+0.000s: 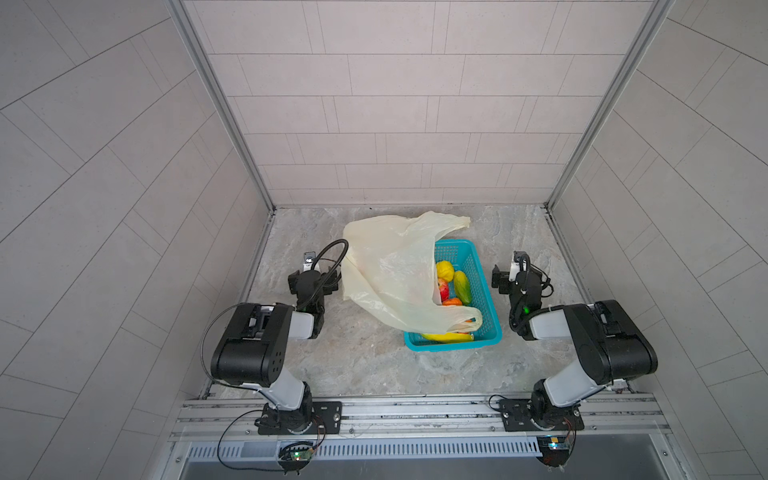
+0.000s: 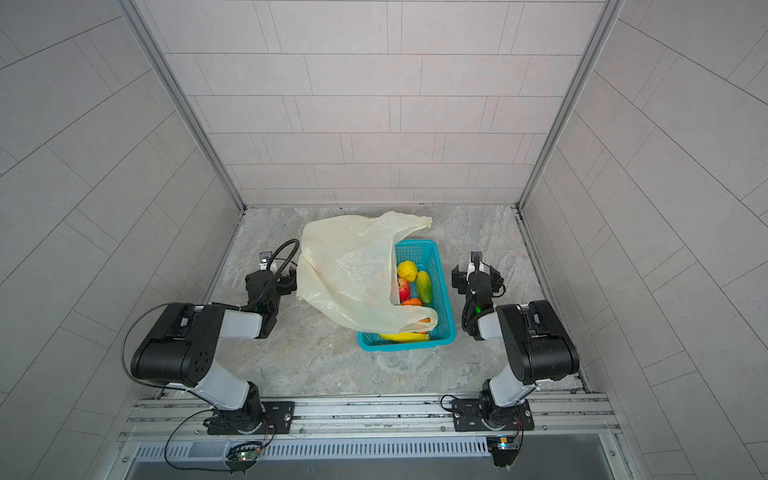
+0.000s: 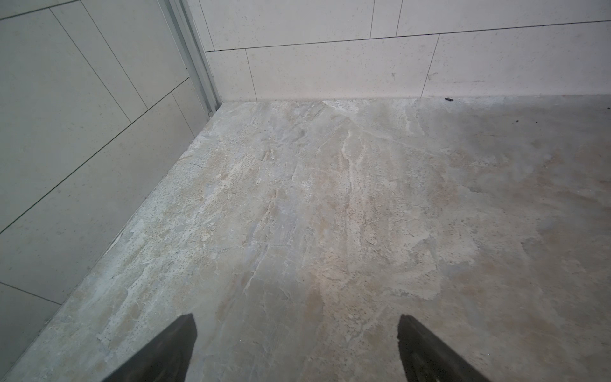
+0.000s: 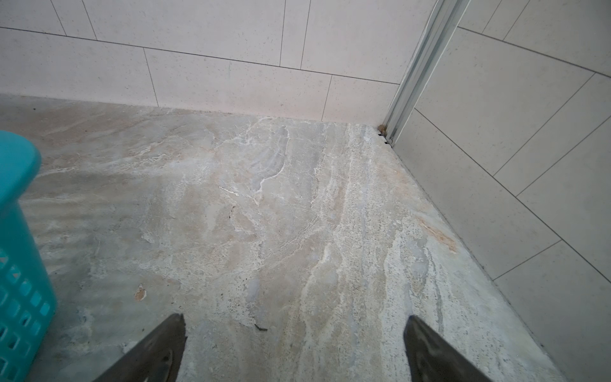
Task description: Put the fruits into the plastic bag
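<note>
A: Teal perforated plastic basket (image 1: pixel 487 291) is sitting on the grey stone-look tabletop (image 1: pixel 365 365), holding the small toy fruits (image 1: pixel 453 286), with the yellow banana (image 1: pixel 446 336) lying at its near end.
B: Crinkly cream-yellow plastic bag (image 1: pixel 386 270) is draping over the basket's left rim, covering some fruits.
A: Claws?
B: Both are gaping wide, gripping nothing. The left gripper (image 3: pixel 297 322) is hanging left of the basket, the right gripper (image 4: pixel 296 320) right of it.

Across the upper frame, pale tiled walls (image 1: pixel 395 104), joined at aluminium corner posts (image 1: pixel 248 158); lower centre, mottled grey-beige stone counter (image 1: pixel 353 365); along the bottom, metal rail (image 1: pixel 415 411).
</note>
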Controlling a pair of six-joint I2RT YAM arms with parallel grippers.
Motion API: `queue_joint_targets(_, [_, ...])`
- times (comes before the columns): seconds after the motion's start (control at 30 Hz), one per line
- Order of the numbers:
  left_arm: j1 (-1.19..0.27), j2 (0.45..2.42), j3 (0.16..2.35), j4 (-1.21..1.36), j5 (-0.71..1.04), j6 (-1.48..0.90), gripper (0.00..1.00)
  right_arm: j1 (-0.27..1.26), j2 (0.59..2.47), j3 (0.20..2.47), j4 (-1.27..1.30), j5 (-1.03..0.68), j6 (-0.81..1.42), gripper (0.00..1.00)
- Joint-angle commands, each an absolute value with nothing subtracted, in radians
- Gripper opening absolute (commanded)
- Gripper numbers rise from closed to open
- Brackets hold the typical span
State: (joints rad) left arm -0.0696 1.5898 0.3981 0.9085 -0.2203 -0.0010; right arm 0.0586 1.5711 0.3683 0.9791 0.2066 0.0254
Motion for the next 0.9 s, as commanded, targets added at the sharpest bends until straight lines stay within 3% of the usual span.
queue_joint_targets(0.0, [-0.07, 1.592, 0.4, 0.92, -0.217, 0.001, 1.0, 0.06, 1.58, 0.36, 0.979, 0.218, 0.014, 0.99])
queue_joint_targets(0.73, [-0.089, 1.591, 0.385, 0.949, -0.259, 0.012, 1.0, 0.059, 1.578, 0.359, 0.982, 0.216, 0.015, 0.99])
queue_joint_targets(0.87, [-0.088, 1.585, 0.385, 0.944, -0.257, 0.01, 1.0, -0.007, 1.577, 0.338, 1.015, 0.084, 0.06, 0.99])
